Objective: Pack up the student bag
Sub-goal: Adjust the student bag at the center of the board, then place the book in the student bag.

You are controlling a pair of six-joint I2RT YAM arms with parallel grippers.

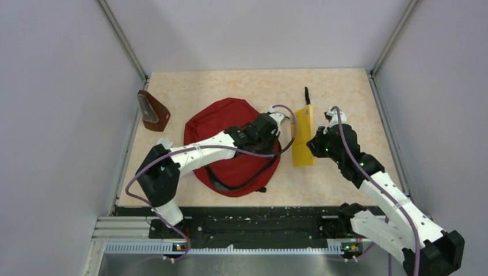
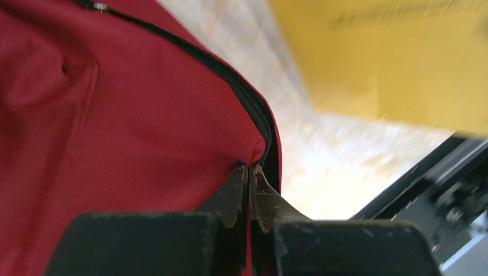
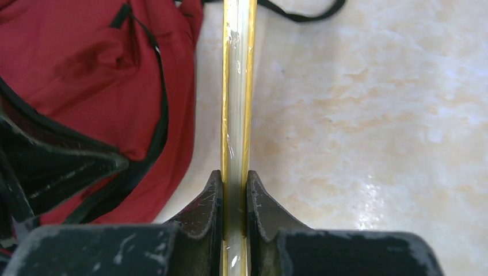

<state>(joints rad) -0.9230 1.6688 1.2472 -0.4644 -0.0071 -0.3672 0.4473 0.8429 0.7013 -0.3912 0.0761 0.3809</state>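
Note:
The dark-red student bag [image 1: 227, 123] lies mid-table with black straps toward the near edge. My left gripper [image 1: 270, 127] is shut on the bag's fabric edge beside the black zipper [image 2: 247, 100] at the bag's right side; the pinch shows in the left wrist view [image 2: 249, 172]. My right gripper [image 1: 316, 144] is shut on a thin yellow book [image 1: 302, 138] and holds it on edge just right of the bag. In the right wrist view the book [image 3: 237, 86] stands between my fingertips [image 3: 235, 181], with the bag [image 3: 86, 63] at the left.
A small brown wedge-shaped pouch [image 1: 153, 111] stands at the far left by the wall. A thin black strap of the bag lies beyond the book. Grey walls enclose the table on three sides. Bare tabletop [image 1: 345, 98] lies at the back right.

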